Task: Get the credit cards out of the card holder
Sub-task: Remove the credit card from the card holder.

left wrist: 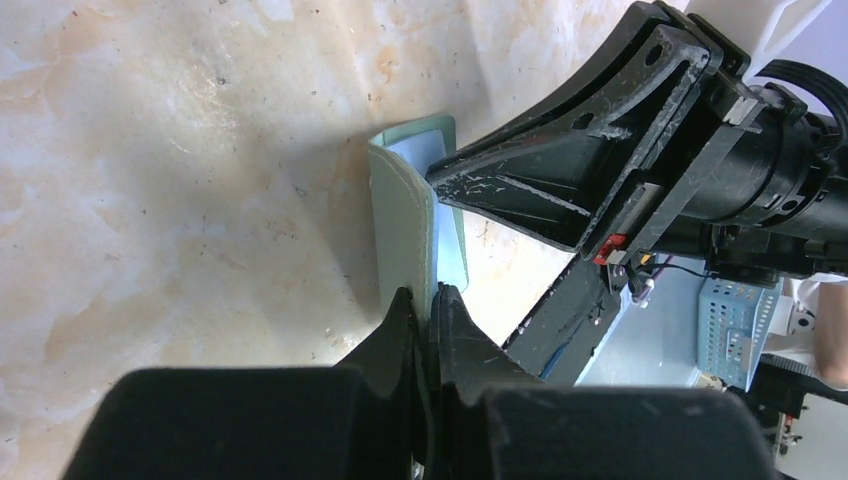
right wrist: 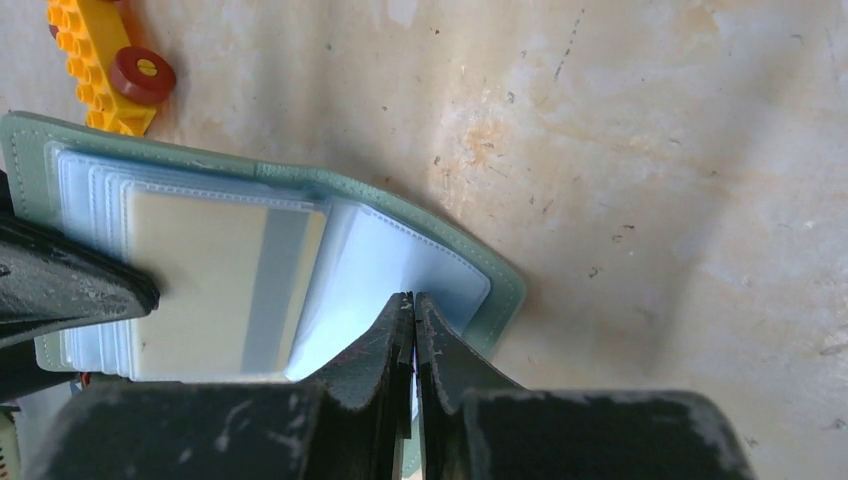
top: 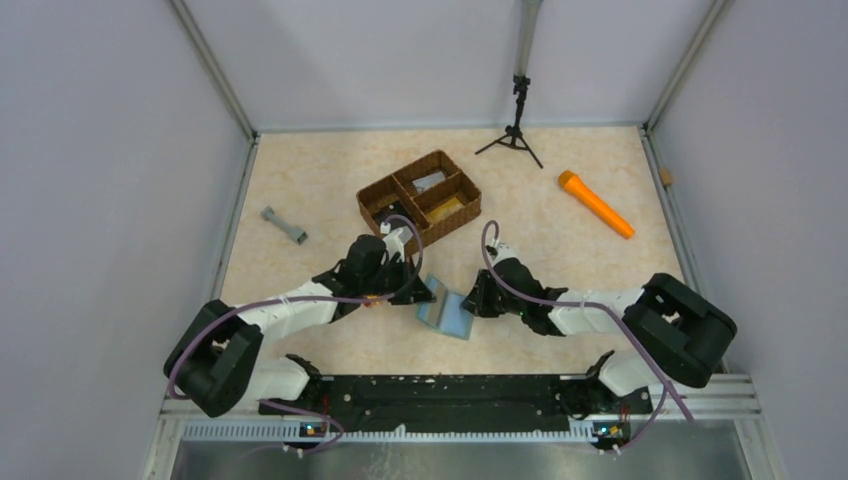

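Note:
The grey-green card holder (top: 445, 312) stands open in a V on the table between my two grippers. My left gripper (top: 418, 290) is shut on the edge of one cover (left wrist: 402, 230), which stands upright. My right gripper (top: 478, 300) is shut on a thin pale blue-clear inner pocket leaf (right wrist: 400, 260) of the holder. In the right wrist view a pale credit card (right wrist: 205, 285) with a grey stripe sits inside a clear pocket, to the left of my right fingertips (right wrist: 413, 303). No card lies loose outside the holder.
A brown woven three-part basket (top: 420, 200) stands just behind the holder. A yellow toy brick with a red wheel (right wrist: 105, 60) lies by the holder's left side. A grey piece (top: 284, 226), an orange stick (top: 595, 205) and a black tripod (top: 515, 130) lie farther off.

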Controlling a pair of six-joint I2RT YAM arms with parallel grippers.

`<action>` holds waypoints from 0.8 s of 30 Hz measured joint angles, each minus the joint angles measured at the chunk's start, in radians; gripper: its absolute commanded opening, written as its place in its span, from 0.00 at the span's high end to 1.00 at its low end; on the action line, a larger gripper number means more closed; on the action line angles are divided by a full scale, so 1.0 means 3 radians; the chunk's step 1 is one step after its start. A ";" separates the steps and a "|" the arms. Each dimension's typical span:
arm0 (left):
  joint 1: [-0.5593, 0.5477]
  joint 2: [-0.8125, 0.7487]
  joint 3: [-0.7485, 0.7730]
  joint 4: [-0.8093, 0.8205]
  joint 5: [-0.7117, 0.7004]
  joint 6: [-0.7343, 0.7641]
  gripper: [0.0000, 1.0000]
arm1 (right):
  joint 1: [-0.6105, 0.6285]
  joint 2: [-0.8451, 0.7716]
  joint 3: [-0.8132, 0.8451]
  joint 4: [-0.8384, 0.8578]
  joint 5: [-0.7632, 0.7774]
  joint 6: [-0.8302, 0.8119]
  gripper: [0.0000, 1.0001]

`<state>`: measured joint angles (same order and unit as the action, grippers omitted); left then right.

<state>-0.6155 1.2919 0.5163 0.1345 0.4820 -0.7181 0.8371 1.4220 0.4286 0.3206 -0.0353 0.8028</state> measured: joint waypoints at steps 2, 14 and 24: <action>-0.0003 0.0005 0.0001 -0.0004 0.0017 0.0023 0.85 | 0.0001 0.0048 0.0000 0.0076 -0.0006 0.0001 0.96; -0.0006 0.0103 0.0001 0.0004 0.0277 0.0020 0.85 | 0.0003 0.0098 -0.0010 0.0350 -0.0125 -0.0052 0.96; -0.0009 0.0057 -0.0039 0.0253 0.0456 -0.0126 0.87 | 0.0003 0.0118 -0.0010 0.0383 -0.0221 -0.0084 0.96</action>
<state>-0.6182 1.3090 0.5045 0.2104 0.6189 -0.7559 0.8379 1.4574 0.4255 0.4355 -0.1017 0.7776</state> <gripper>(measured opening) 0.207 0.041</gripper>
